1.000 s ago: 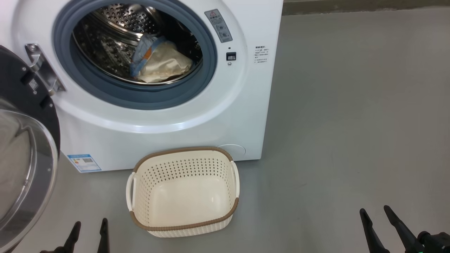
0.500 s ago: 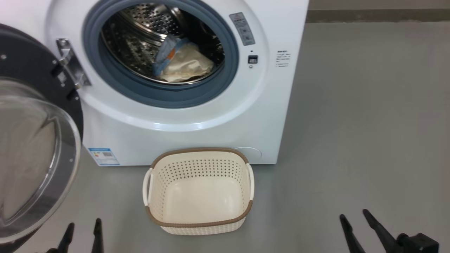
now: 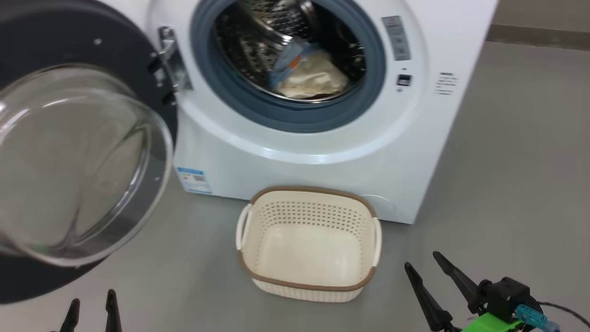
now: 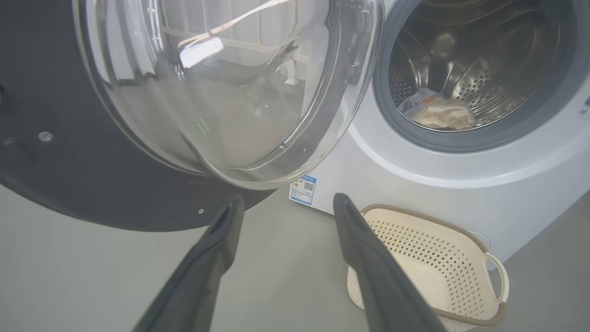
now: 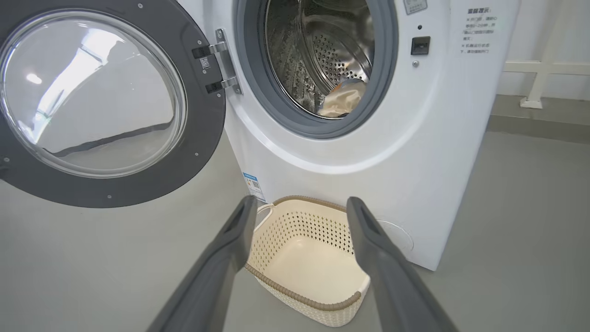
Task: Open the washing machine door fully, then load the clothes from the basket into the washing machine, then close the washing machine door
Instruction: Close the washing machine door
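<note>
The white washing machine (image 3: 322, 152) stands with its door (image 3: 69, 161) swung wide open to the left, its glass bowl facing me. Light blue and cream clothes (image 3: 309, 74) lie inside the steel drum. The cream basket (image 3: 306, 286) sits on the floor before the machine with nothing in it. My left gripper (image 3: 91, 306) is open at the lower left, below the door. My right gripper (image 3: 420, 259) is open at the lower right, beside the basket. In the left wrist view the open left gripper (image 4: 289, 200) points under the door glass (image 4: 221, 92). The open right gripper (image 5: 302, 200) points at the basket (image 5: 299, 230).
Bare grey floor (image 3: 507, 161) stretches to the right of the machine. The door hinge (image 3: 170, 64) sits at the left of the drum opening. A white railing post (image 5: 539, 69) stands behind the machine to the right.
The head camera has turned left, so machine and basket sit further right in the picture and more of the door shows. Both grippers stay open and low.
</note>
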